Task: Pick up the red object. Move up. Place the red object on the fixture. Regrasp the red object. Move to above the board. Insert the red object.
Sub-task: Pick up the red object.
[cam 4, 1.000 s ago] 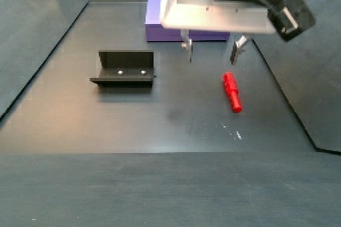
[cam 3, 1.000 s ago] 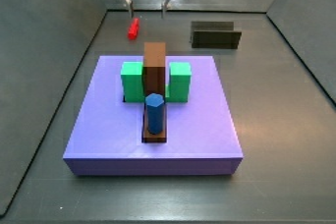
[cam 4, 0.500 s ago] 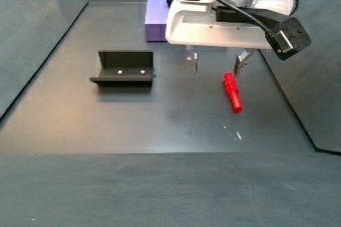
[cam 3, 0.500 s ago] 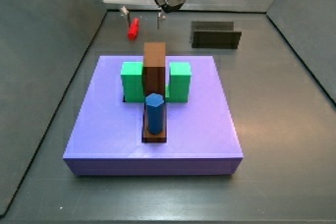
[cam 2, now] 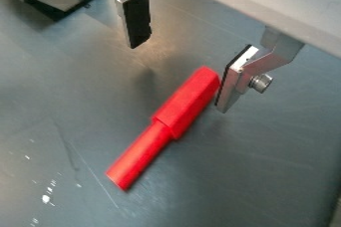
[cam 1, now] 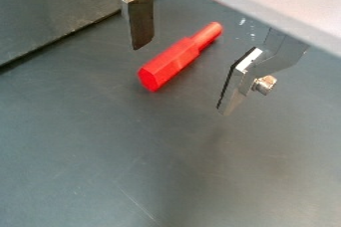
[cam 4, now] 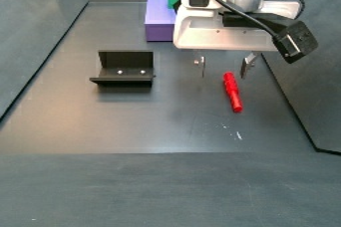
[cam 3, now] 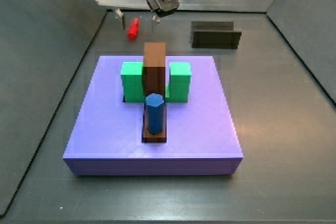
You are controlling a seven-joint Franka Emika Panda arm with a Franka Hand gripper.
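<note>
Closest to you in a side view is the board (cam 3: 157, 120), the lavender slab carrying the blue peg (cam 3: 153, 112), the tall brown block (cam 3: 155, 71) and the green blocks (cam 3: 132, 81). Beyond it, on the dark floor (cam 4: 147, 121), you have the red object (cam 4: 233, 92) lying flat, one end pointing toward the board's side and the other away from it. Your gripper (cam 4: 224, 62) hangs low over that peg's board-side end with its jaws spread wide and nothing between them. In both wrist views you can see the two fingers (cam 1: 136, 17) straddling the peg: in a wrist view the red object (cam 2: 166, 129) has its thicker half reaching up between the silver plates, and one finger (cam 2: 237, 80) stands just beside it, though you cannot tell whether pad and peg touch. The red object (cam 1: 180, 56) sits clear of the opposite finger, with a gap showing. Off to the side, well apart from the peg, stands the fixture (cam 4: 123, 69), open and empty; it shows also past the board as the fixture (cam 3: 214, 35) in a side view.
</note>
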